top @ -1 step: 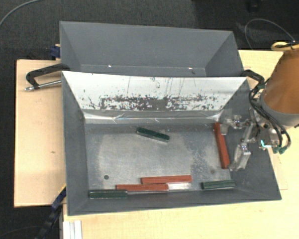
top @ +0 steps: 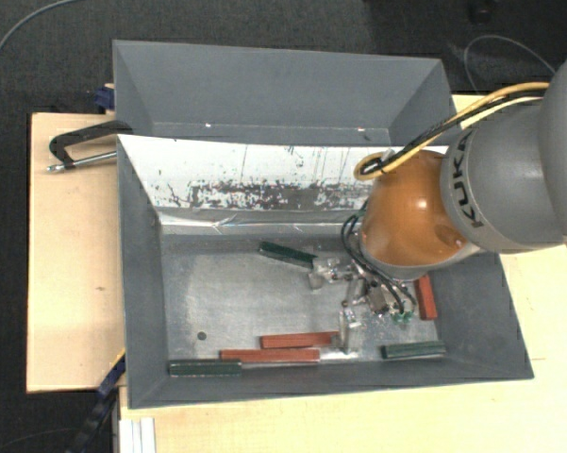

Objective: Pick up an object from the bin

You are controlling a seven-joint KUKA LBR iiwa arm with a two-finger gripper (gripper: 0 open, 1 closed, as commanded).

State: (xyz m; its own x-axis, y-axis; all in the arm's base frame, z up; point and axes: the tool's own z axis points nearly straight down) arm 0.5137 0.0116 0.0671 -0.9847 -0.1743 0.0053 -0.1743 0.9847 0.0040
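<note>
Gripper [top: 351, 332] just beside red-brown bar [top: 297, 342] in grey bin [top: 138, 281]

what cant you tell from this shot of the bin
Camera view:
- Red bar at right: upper end hidden under the orange cover.
- Dark speck on the bin floor: too small to identify.
- Tool: cluttered by its own metalwork; whether it holds anything is unclear.

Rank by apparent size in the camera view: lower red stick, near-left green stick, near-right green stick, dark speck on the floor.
1. lower red stick, the longest.
2. near-left green stick and near-right green stick: too alike to rank with confidence.
3. dark speck, by far the smallest.
</note>
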